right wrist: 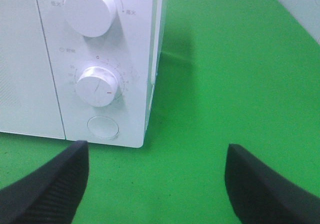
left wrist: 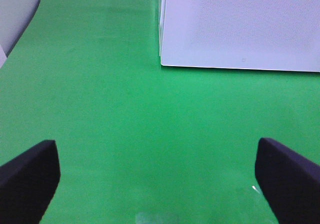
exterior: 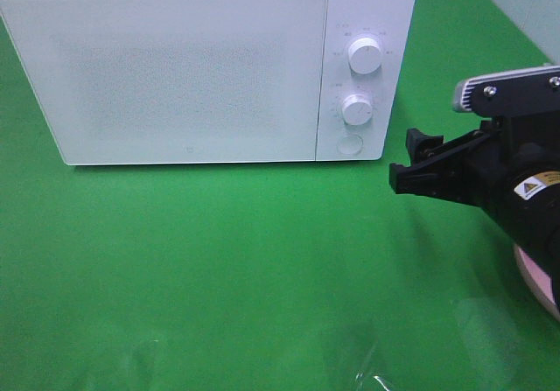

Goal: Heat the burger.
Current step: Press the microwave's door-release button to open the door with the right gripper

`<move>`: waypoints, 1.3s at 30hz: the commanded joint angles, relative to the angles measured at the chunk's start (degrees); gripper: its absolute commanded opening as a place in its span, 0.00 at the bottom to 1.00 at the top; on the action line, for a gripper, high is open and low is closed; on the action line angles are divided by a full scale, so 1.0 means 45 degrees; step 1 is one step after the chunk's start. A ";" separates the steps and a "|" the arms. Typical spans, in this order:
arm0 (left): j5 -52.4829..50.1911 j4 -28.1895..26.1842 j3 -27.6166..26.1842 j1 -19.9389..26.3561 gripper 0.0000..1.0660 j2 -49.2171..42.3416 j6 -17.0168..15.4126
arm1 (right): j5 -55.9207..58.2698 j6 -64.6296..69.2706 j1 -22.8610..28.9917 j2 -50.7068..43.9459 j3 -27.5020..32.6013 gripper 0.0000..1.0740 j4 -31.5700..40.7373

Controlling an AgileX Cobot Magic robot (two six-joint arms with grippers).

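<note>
A white microwave (exterior: 188,76) stands door shut on the green bench (exterior: 219,268), its long side running across the exterior view and its control panel at the right-hand end. The right gripper (exterior: 404,159) hovers just off that panel, jaws spread wide and holding nothing. The left gripper (left wrist: 159,176), seen only from its own wrist camera, faces the oven's front corner from farther back, jaws fully apart and likewise empty.

The burger appears in no view. It may sit behind the frosted door (exterior: 175,67), or be hidden under the right arm, where only the rim of a pink plate (exterior: 535,277) shows; the pictures do not settle which.

The coming move likely turns on the panel: the upper dial (exterior: 365,55), lower dial (exterior: 357,109) and round button (exterior: 350,143) lie directly ahead of the right jaws, making that arm by far the nearer of the two.

Small characters flank both dials, too blurred to read with confidence. Dark grey pointer lines mark each dial. A tiny mark sits low on the door, and a yellow warning sticker (exterior: 535,185) with a triangle rides on the right arm, its text illegible
</note>
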 commanded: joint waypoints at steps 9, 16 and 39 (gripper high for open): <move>-0.0115 -0.0051 0.0051 -0.0051 0.93 -0.0255 0.0013 | -0.1031 0.0382 0.1757 0.0853 -0.0446 0.68 0.1528; -0.0115 -0.0051 0.0051 -0.0051 0.93 -0.0255 0.0013 | -0.1070 0.4087 0.1757 0.0853 -0.0573 0.64 0.1528; -0.0115 -0.0051 0.0051 -0.0051 0.93 -0.0255 0.0013 | 0.1222 1.8398 0.1744 0.0853 -0.0573 0.00 0.1515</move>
